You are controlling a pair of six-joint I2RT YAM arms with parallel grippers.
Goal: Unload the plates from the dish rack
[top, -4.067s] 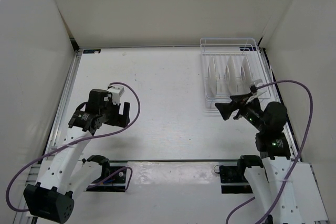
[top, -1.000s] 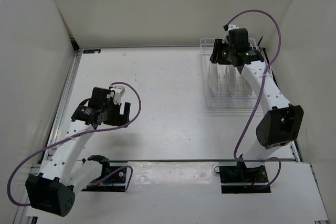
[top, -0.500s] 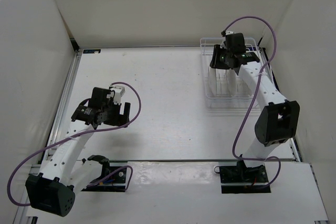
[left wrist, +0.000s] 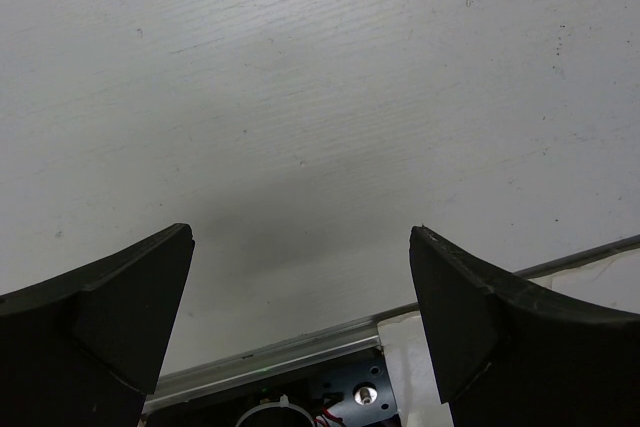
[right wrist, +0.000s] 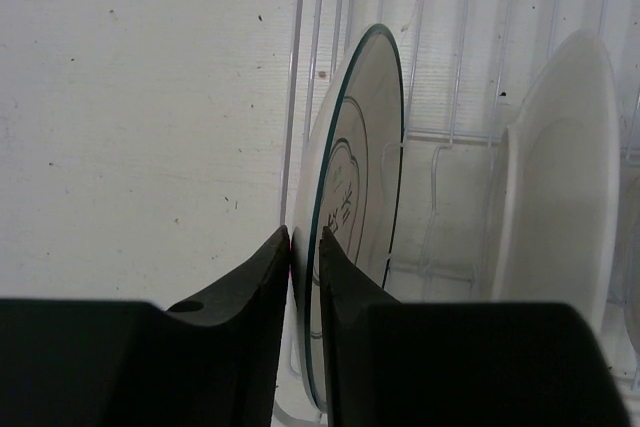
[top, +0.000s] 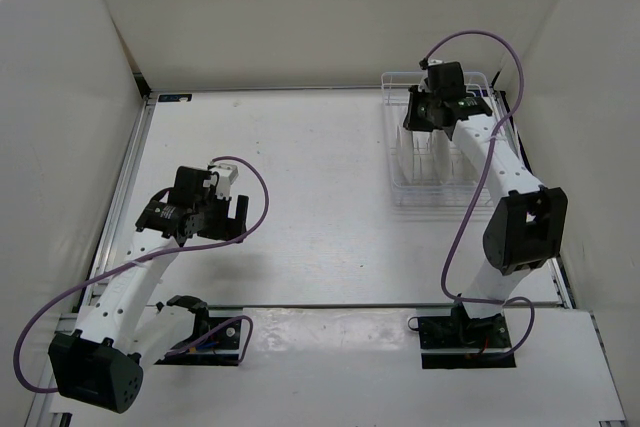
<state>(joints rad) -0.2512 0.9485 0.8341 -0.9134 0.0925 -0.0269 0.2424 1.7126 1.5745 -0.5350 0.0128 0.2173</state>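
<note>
The white wire dish rack (top: 440,192) sits at the table's back right, with plates (top: 445,152) standing on edge in it. In the right wrist view a green-rimmed plate (right wrist: 365,147) stands in the rack's (right wrist: 300,67) leftmost slot. A plain white plate (right wrist: 560,177) stands one slot to its right. My right gripper (right wrist: 305,237) has come down from above, and its jaws pinch the green-rimmed plate's upper rim from both sides. My left gripper (top: 235,217) hovers open over bare table (left wrist: 320,97) at the left, holding nothing.
White walls enclose the table on the left, back and right. The rack stands close to the right wall. A metal rail (left wrist: 300,352) runs along the near edge beneath the left gripper. A purple cable (top: 480,47) loops above the right arm.
My right arm reached from the rack's near side to the rack's far left. In the last second its jaws narrowed onto the green-rimmed plate's rim. The left arm stayed put.
</note>
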